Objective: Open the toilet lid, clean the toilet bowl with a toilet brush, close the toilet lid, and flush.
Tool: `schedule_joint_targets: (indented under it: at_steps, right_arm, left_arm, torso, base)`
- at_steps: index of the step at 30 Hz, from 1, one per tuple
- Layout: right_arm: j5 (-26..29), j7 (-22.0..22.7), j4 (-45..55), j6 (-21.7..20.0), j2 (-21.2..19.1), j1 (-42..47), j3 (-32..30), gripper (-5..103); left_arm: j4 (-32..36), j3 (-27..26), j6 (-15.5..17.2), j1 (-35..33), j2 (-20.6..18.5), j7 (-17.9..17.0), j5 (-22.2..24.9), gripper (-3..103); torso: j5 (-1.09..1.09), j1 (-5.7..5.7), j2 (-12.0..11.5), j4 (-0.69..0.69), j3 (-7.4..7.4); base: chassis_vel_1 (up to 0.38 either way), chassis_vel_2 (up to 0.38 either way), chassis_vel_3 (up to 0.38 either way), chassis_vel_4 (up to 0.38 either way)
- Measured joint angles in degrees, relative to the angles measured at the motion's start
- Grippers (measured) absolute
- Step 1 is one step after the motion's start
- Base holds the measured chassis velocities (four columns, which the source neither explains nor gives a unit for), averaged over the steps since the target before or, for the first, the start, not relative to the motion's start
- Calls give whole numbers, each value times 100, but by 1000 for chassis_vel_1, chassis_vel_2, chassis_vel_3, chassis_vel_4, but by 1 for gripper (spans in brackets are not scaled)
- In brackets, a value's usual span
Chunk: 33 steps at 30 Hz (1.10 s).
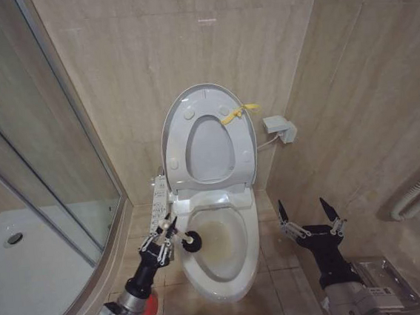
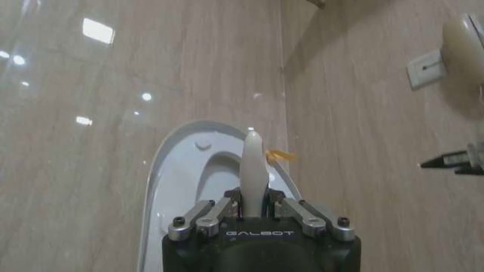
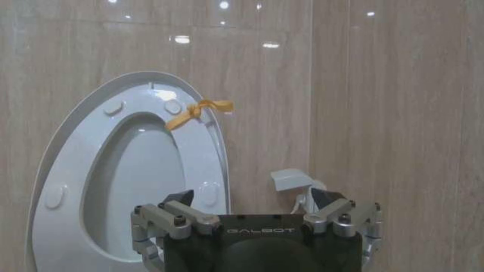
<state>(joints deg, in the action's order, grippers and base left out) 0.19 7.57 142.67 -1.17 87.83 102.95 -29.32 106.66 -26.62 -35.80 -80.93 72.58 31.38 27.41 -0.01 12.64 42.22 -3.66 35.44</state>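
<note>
Toilet brush [image 1: 186, 241] lay roughly level, long axis running across the bowl's left rim; dark bristle head pointed toward the bowl centre, thin white handle end back in the left gripper [image 1: 166, 238]. In the left wrist view the white handle [image 2: 253, 170] stuck straight out between the fingers toward the raised lid. Left gripper [image 2: 257, 212] was clenched on the handle, fingers nearly together, hovering over the left edge of the toilet bowl [image 1: 219, 253]. Bristle head sat just inside the rim, above the yellow-stained basin; contact with the ceramic could not be told.

Toilet lid [image 1: 210, 139] stood upright against the back wall, seat ring raised with it, yellow tag [image 1: 237, 113] at its upper right edge.

Right gripper [image 1: 311, 221] was spread wide, holding nothing, well right of the bowl over the floor tiles [image 1: 278, 285]. Right wrist view showed its fingers [image 3: 180, 199] apart, facing the lid [image 3: 128, 170].
</note>
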Motion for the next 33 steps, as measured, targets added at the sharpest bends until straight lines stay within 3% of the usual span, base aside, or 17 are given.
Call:
schedule_joint_targets:
  at_steps: [16, 26, 33]
  right_arm:
    - [0, 0, 0, 0, 0, 0, 0, 100]
    - [0, 0, 0, 0, 0, 0, 0, 100]
    - [0, 0, 0, 0, 0, 0, 0, 100]
  left_arm:
    - [1160, -509, 93, -819, -36, -35, 139, 22]
    - [1006, -910, -31, -1342, 428, -1022, -442, 22]
    - [580, -1217, -101, -1371, 490, -1725, -758, 22]
  torso:
    - [1, 0, 0, 0, 0]
    - [1, 1, 0, 0, 0]
    - [1, 1, 0, -1, 0]
  base:
    - [0, 0, 0, 0]
    - [0, 0, 0, 0]
    - [0, 0, 0, 0]
